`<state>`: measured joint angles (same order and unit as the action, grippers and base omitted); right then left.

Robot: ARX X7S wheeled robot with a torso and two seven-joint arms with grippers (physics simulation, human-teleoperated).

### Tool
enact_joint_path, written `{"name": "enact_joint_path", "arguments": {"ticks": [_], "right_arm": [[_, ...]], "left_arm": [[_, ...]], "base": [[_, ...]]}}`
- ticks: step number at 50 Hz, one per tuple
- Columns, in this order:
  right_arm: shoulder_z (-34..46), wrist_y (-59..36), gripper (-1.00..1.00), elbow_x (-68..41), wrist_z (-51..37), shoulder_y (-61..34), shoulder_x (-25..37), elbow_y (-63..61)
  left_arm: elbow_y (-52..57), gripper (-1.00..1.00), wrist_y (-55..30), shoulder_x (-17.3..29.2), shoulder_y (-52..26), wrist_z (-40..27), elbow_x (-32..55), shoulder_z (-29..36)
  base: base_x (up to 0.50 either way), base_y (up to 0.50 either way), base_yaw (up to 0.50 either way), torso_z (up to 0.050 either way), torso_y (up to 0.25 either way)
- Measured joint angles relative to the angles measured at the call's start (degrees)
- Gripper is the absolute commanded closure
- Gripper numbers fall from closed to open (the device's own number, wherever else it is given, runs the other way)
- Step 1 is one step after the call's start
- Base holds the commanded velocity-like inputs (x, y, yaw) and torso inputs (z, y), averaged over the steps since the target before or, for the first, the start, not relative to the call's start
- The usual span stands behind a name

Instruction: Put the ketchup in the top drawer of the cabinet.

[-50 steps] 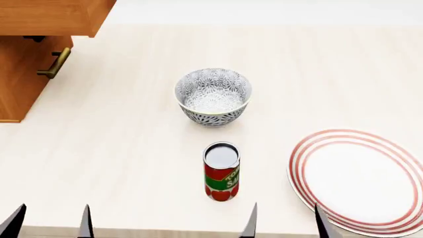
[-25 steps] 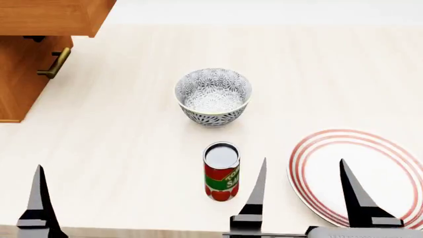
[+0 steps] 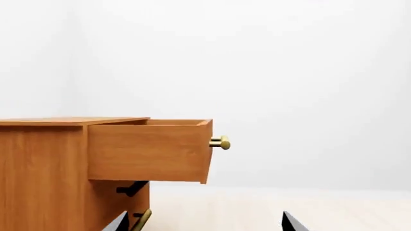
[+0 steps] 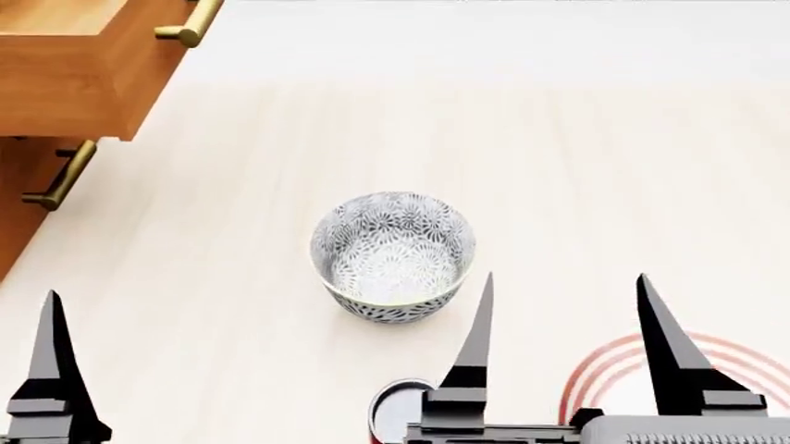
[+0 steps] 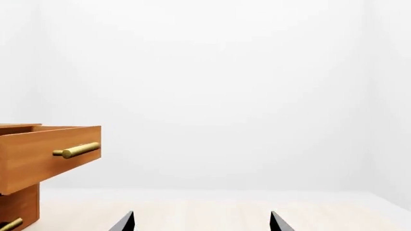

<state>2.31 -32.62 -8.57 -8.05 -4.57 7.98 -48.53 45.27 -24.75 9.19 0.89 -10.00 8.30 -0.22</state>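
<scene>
Head view tilted up since earlier, ketchup [image 4: 392, 407] near bottom edge, top drawer [image 4: 87, 65] open

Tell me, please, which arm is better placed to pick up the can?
Right. The right gripper is open just beside the can, while the left gripper sits farther off, toward the cabinet side.

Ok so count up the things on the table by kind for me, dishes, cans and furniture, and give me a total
Dishes: 2, the grey-and-white patterned ceramic bowl and the white plate with red rim rings.
Cans: 1, the silver-lidded ketchup tin, mostly hidden at the frame's bottom edge.
Furniture: 1, the orange-brown wooden cabinet, its top drawer pulled open.
Total: 4.
</scene>
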Motion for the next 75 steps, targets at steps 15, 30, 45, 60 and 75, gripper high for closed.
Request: {"name": "enact_joint_path", "arguments": {"ticks": [15, 30, 45, 60, 75], "right_arm": [[0.7, -0.6, -1.0, -0.8, -0.8, -1.1, 0.7, 0.5], [0.3, -0.2, -1.0, -2.1, -1.5, -1.2, 1.2, 1.4], [0.0, 0.7, -1.0, -3.4, -2.1, -0.6, 1.6, 2.4], [0.4, 0.5, -1.0, -3.9, -3.0, -0.8, 2.2, 2.6], [0.7, 1.8, -1.0, -4.7, -3.2, -0.5, 2.6, 3.1]], "left_arm": [[-0.8, -1.0, 0.2, 0.7, -0.7, -0.8, 0.3, 0.5], [-1.7, -1.0, 0.6, 1.2, -0.9, -1.5, 0.6, 1.1], [-2.3, -1.0, 1.0, 1.9, -0.9, -2.3, 1.0, 1.5], [-2.5, -1.0, 1.2, 2.8, -1.1, -3.4, 1.6, 2.1], [-3.2, -1.0, 1.9, 3.8, -1.2, -4.3, 1.8, 2.8]], "base": [[0.48, 0.0, 0.0, 0.0, 0.0], [0.19, 0.17, 0.0, 0.0, 0.001], [0.0, 0.5, 0.0, 0.0, 0.0], [0.0, 0.5, 0.0, 0.0, 0.0], [0.0, 0.27, 0.0, 0.0, 0.0]]}}
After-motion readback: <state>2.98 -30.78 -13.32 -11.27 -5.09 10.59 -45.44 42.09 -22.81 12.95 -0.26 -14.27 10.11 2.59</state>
